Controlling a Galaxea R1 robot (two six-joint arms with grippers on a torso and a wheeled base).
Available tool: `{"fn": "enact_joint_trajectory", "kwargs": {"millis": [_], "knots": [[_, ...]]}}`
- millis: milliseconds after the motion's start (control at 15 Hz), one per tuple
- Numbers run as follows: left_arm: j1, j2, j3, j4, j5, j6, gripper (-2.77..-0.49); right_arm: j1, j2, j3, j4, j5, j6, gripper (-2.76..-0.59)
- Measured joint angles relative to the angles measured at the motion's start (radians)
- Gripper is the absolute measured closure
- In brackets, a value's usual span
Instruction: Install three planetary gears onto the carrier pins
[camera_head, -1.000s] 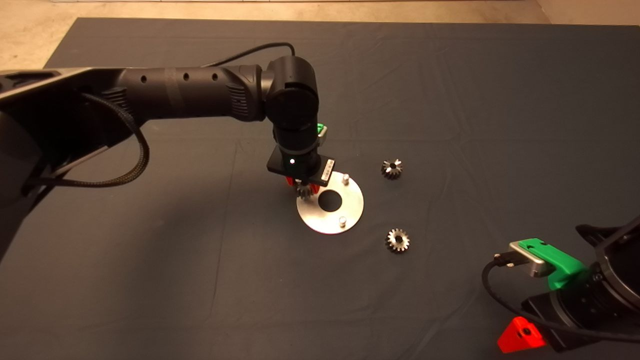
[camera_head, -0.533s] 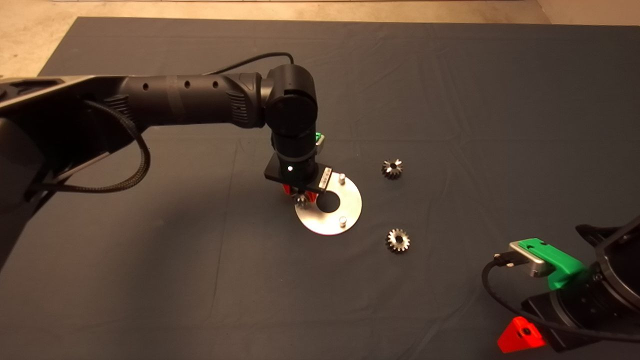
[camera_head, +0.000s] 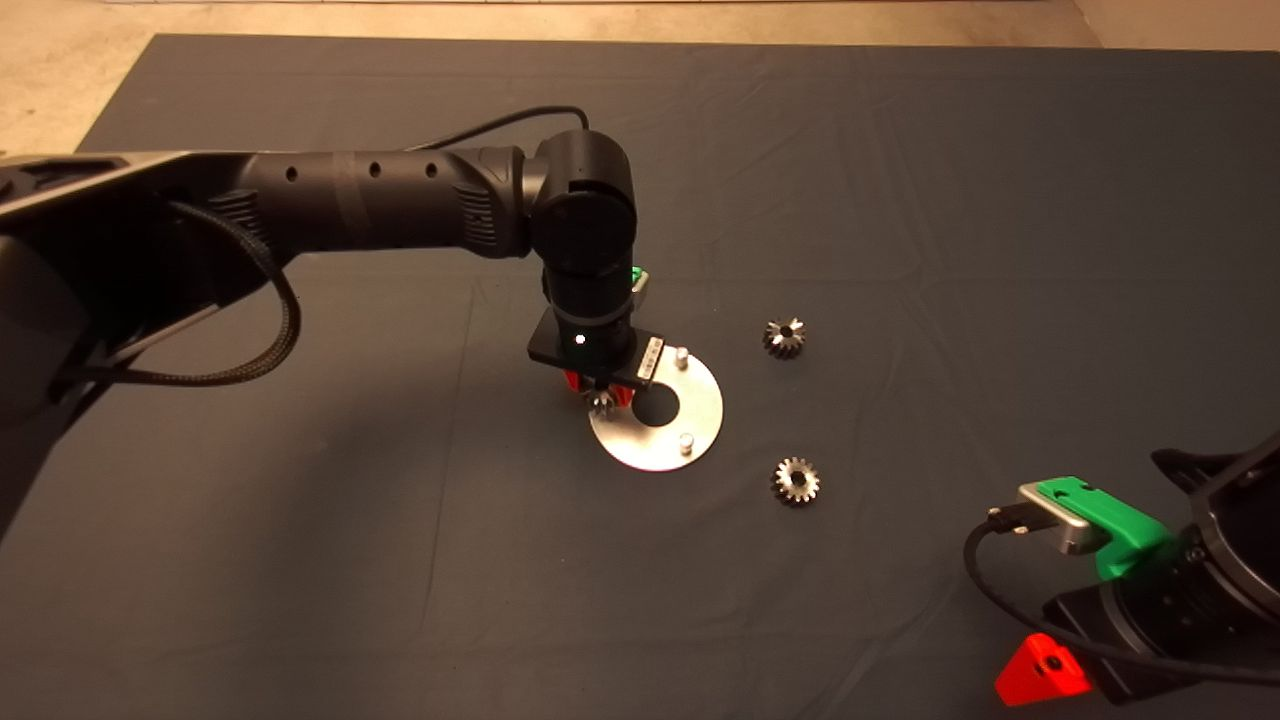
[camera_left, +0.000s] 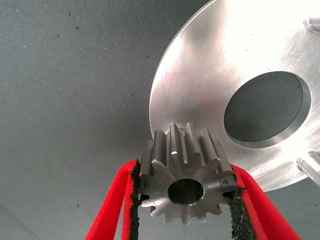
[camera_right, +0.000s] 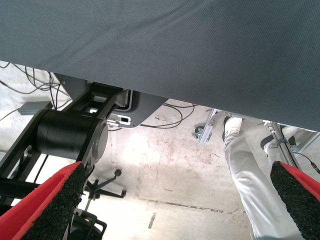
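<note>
Dark grey cloth mat (camera_head: 900, 150) under everything. Flat round silver carrier plate (camera_head: 700, 415) mid-mat, two short silvery pins (camera_head: 681, 356) (camera_head: 686, 442) in sight. Left gripper (camera_head: 601, 392) over plate's near-left edge, red fingers (camera_left: 112, 210) clamped on small dark-steel toothed gear (camera_left: 186, 182). Right gripper (camera_right: 175, 210) parked lower right, spread wide, holding nothing. Two loose steel gears (camera_head: 785, 337) (camera_head: 796, 480) beside the plate, apart from it.

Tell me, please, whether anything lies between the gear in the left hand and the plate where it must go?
Nothing visible does. The left hand grips a gear over the rim of the silver plate; no pin shows beneath it, and the wrist view hides that spot.
</note>
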Motion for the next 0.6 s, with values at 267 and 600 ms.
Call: {"fn": "enact_joint_trajectory", "kwargs": {"millis": [267, 600], "knots": [[-0.001, 0.000, 0.000, -0.006, 0.001, -0.003, -1.04, 0.000, 0.000, 0.000, 0.000, 0.000, 0.000, -2.75], [-0.008, 0.000, 0.011, -0.009, 0.001, -0.005, -1.23, 0.000, 0.000, 0.000, 0.000, 0.000, 0.000, -2.75]]}}
